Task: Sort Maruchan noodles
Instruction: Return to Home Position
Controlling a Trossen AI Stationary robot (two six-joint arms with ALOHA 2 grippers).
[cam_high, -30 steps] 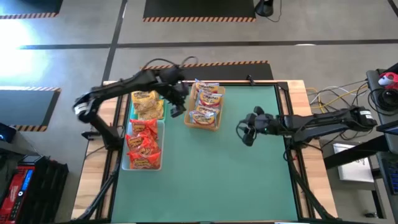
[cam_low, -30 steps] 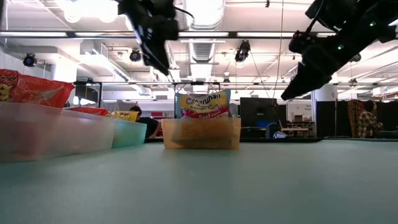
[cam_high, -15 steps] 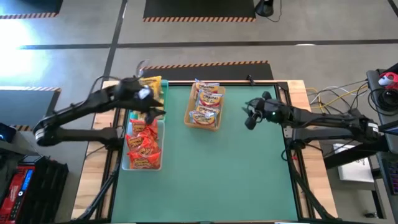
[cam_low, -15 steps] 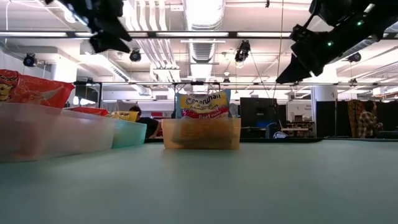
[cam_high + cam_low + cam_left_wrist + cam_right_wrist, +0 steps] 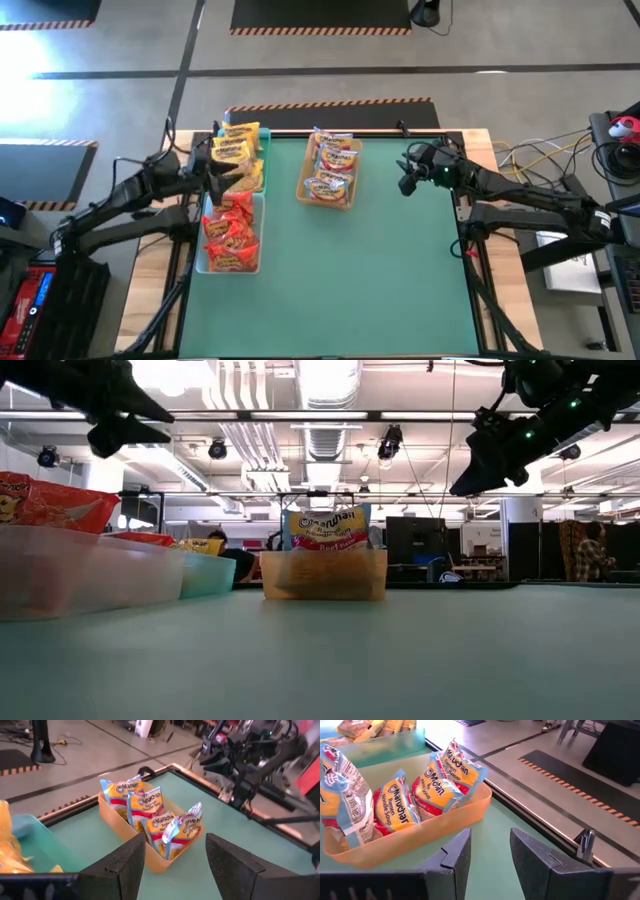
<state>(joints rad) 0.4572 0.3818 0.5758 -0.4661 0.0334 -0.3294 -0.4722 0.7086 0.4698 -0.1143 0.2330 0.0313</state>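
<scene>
The Maruchan noodles lie in three trays. Yellow packets (image 5: 237, 155) fill the teal tray (image 5: 262, 150) at the far left. Red packets (image 5: 229, 232) fill the clear tray (image 5: 258, 232) nearer in. Orange-and-blue packets (image 5: 152, 812) stand on edge in the tan tray (image 5: 345, 200) at the far middle. My left gripper (image 5: 222, 172) hangs open and empty over the left trays. Its fingers (image 5: 132, 865) point toward the tan tray. My right gripper (image 5: 405, 183) hangs open and empty above the table's far right, facing the tan tray (image 5: 415, 837).
Bare green table top (image 5: 350, 290) spreads across the near half and the middle. A wooden frame (image 5: 482, 150) borders the table, and cables (image 5: 535, 155) lie beyond its right edge. A person (image 5: 594, 550) stands in the room far behind.
My left gripper has drawn back from between the teal and tan trays toward the table's left edge, turning as it went, and has stayed open and empty. My right gripper has swung toward the far edge and risen a little. The packets and trays have kept still.
</scene>
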